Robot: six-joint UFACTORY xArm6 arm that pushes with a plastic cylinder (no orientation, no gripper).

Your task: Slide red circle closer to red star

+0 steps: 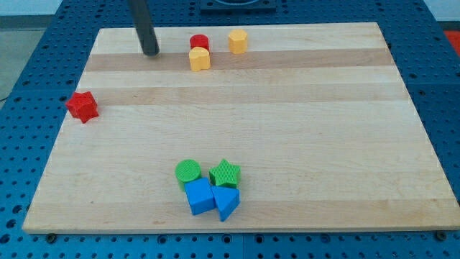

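The red circle [199, 42] stands near the board's top edge, touching the yellow block [200, 58] just below it. The red star [83, 106] lies at the view's left edge of the board, far down-left of the circle. My tip [150, 52] rests on the board to the left of the red circle, about a block's width or two away, and up-right of the red star.
A yellow hexagon [238, 42] sits to the right of the red circle. A green circle [188, 171], green star [225, 173], blue cube [199, 196] and blue triangle [226, 202] cluster near the bottom. The wooden board [287, 129] lies on a blue pegboard.
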